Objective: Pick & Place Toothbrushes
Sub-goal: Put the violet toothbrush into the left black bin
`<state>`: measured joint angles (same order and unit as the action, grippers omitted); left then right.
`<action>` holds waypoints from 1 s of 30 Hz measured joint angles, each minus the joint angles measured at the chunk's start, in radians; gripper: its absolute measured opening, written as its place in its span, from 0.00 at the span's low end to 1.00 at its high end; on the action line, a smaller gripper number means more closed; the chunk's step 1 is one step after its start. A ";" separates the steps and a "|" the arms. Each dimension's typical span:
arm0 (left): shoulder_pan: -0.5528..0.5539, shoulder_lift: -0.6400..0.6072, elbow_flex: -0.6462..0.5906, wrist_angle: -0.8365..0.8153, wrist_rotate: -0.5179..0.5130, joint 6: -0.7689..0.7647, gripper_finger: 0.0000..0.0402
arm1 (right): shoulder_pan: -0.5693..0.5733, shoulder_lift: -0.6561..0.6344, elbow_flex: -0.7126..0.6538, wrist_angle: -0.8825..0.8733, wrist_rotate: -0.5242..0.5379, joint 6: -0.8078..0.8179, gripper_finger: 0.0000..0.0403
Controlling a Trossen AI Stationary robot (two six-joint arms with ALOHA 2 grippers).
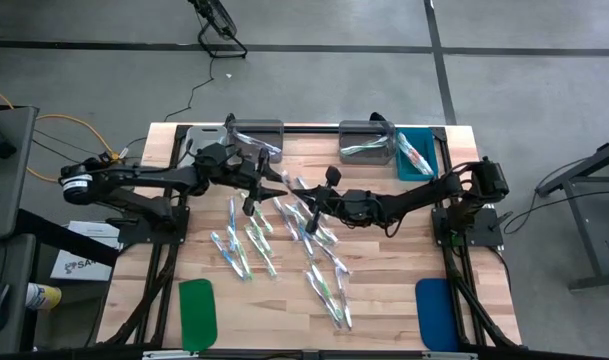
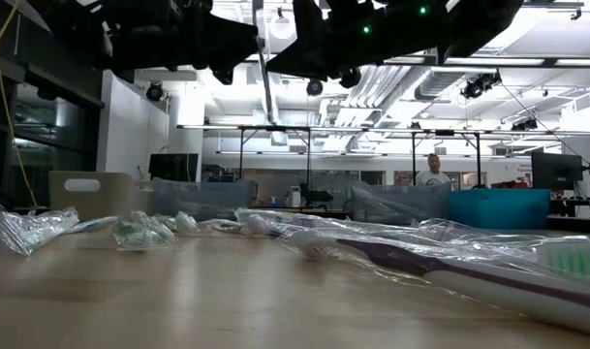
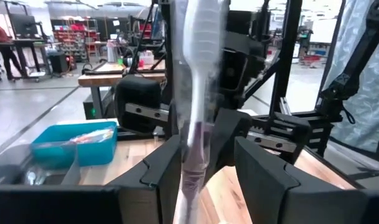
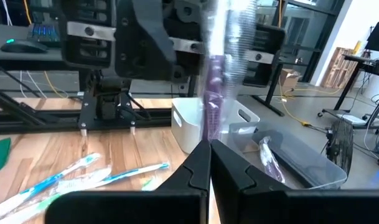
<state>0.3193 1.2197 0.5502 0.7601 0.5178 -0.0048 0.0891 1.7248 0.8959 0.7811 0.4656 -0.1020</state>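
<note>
The pale wooden tabletop [image 1: 384, 300] is crowded near its middle: a loose scatter of thin, clear-wrapped toothbrushes [image 1: 324, 285] with green and blue accents runs from the centre toward the near edge. Along the far edge sit a grey plastic bin [image 1: 246, 132] on the left, a second grey bin [image 1: 367, 140] right of it and, touching that one, a teal bin [image 1: 416, 155] holding wrapped brushes. A flat green pad [image 1: 197, 310] and a flat blue pad [image 1: 436, 312] lie at the near corners, with bare wood between each pad and the scatter.

Both dark arms meet above the scatter's far end, close together. The left gripper [image 3: 205, 171] has its fingers apart on either side of a purple-handled toothbrush in a clear wrapper [image 3: 196, 93], which stands upright between them. The right gripper [image 4: 210, 165] has its fingers pressed together on that same purple brush's wrapper.

From table height, another purple wrapped brush [image 2: 450, 262] lies nearest the camera. A person [image 2: 431, 171] stands far behind the table.
</note>
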 joint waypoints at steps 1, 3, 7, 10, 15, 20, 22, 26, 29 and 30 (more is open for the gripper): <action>0.001 0.004 0.001 -0.001 0.000 0.000 0.35 | 0.000 0.000 0.000 -0.009 0.001 0.003 0.00; 0.001 0.008 0.002 -0.002 0.000 0.000 0.35 | 0.000 0.000 0.000 -0.024 0.001 0.019 0.01; 0.001 0.008 0.002 -0.001 -0.011 0.001 0.32 | 0.000 0.000 0.000 -0.025 0.003 0.027 0.01; 0.001 0.008 0.002 -0.001 -0.012 0.011 0.24 | 0.000 0.000 0.000 -0.025 0.003 0.026 0.01; 0.001 0.008 0.002 -0.003 -0.017 0.046 0.05 | 0.001 0.000 0.000 -0.026 0.003 0.027 0.01; 0.002 0.008 0.002 -0.021 -0.016 0.079 0.06 | 0.019 -0.002 0.000 -0.035 0.006 0.039 0.03; 0.011 0.003 0.002 -0.053 -0.015 0.112 0.05 | 0.032 -0.013 0.000 -0.068 0.015 0.070 0.07; 0.074 -0.029 0.004 -0.139 -0.015 0.158 0.04 | 0.057 -0.071 0.000 -0.208 0.080 0.163 0.17; 0.144 -0.061 0.004 -0.235 -0.015 0.227 0.04 | 0.075 -0.116 0.000 -0.334 0.124 0.225 0.26; 0.167 -0.069 0.016 -0.282 -0.015 0.265 0.04 | 0.082 -0.132 0.000 -0.365 0.134 0.237 0.29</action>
<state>0.4862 1.1502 0.5663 0.4777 0.5026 0.2599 0.1710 1.5927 0.8963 0.4161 0.6001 0.1350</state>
